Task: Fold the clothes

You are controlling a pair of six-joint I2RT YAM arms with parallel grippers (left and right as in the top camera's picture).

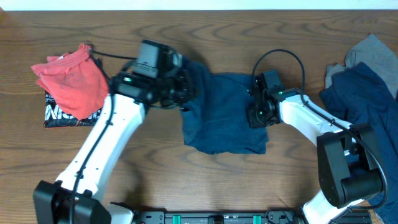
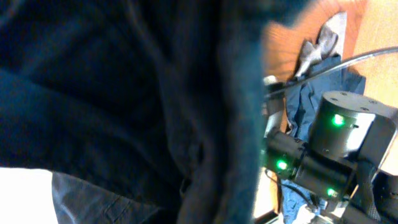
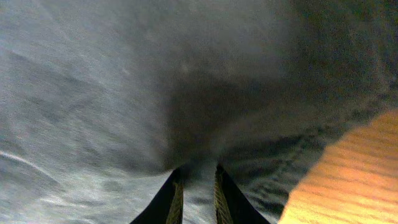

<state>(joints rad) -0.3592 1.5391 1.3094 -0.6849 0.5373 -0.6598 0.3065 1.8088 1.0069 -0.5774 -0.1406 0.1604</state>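
Observation:
A dark blue garment (image 1: 221, 118) lies partly spread in the middle of the wooden table. My left gripper (image 1: 185, 90) is at its upper left corner, where the cloth is bunched and lifted. The blue garment (image 2: 124, 93) fills the left wrist view and hides the fingers. My right gripper (image 1: 255, 112) is at the garment's right edge. In the right wrist view its fingers (image 3: 196, 186) are pinched close together on a fold of the blue garment (image 3: 124, 93).
A folded red garment (image 1: 71, 78) lies at the far left on a black one with white lettering (image 1: 59, 115). A pile of navy clothes (image 1: 364, 93) with a grey piece (image 1: 367, 53) sits at the right edge. The right arm (image 2: 336, 143) shows in the left wrist view.

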